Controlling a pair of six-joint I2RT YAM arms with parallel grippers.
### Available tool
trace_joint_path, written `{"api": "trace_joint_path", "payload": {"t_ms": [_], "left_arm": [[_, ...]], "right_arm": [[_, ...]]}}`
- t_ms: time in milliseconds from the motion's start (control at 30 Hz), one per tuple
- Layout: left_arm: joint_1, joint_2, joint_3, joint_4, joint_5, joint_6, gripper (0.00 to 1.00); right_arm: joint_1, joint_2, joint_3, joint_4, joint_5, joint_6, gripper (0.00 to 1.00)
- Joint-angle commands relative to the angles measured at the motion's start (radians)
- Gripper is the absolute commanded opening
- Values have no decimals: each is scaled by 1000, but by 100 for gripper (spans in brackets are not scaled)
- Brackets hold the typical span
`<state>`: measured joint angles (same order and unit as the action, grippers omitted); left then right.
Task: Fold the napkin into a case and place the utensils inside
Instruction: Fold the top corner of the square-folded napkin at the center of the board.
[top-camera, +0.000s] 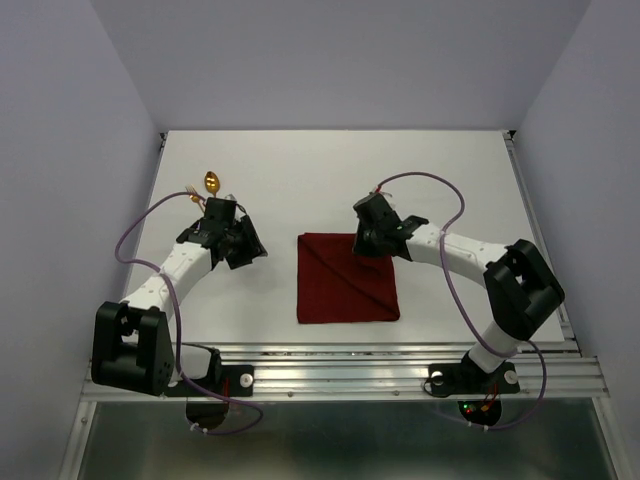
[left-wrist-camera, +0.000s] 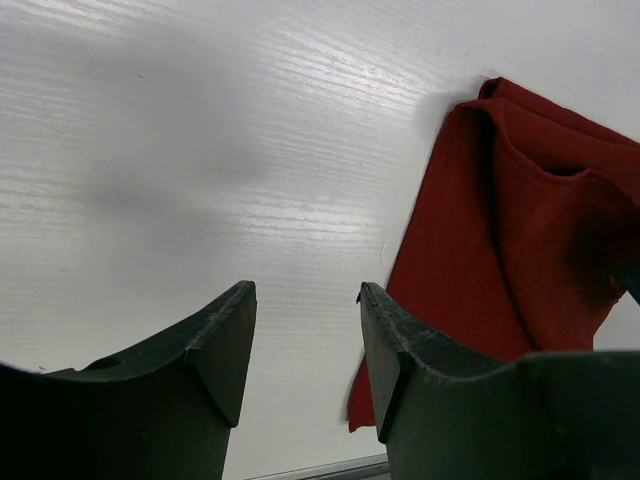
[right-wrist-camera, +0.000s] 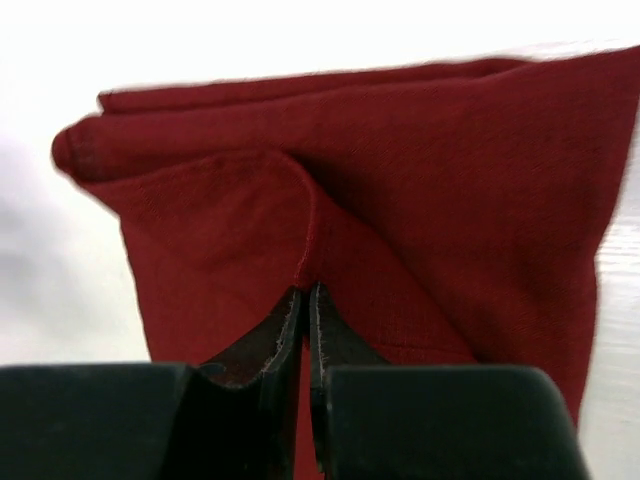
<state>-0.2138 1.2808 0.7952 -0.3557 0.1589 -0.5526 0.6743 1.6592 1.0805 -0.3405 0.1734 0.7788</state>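
Your right claw is clamped together on a raised fold of the napkin at its far edge; your left claw stands apart over bare counter, with the utensils just beyond it

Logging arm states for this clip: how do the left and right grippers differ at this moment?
The left gripper has its fingers apart and empty; the right gripper has its fingers pinched shut on a raised layer of the napkin. The left hangs over bare table beside the napkin; the right is over the napkin itself. Both have the same dark fingers.
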Motion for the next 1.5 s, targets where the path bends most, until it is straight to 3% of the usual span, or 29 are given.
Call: {"api": "trace_joint_path", "payload": {"t_ms": [0,400,867,1267,1467], "left_arm": [[4,2,36,15,10,19,56],[4,2,36,14,8,13,56],[4,-24,21,8,5,5,56],[4,-35,15,3,21,6,56],[2,-46,22,8,45,3,57]], "right_arm": [[56,-38,35,-23,-43,14,1],[197,-4,85,15,-75,79,1],[197,8,99,24,-35,86,1],[35,-38,-7,43,-15,73,1],[13,-27,-22,55,-2,50,1]]}}
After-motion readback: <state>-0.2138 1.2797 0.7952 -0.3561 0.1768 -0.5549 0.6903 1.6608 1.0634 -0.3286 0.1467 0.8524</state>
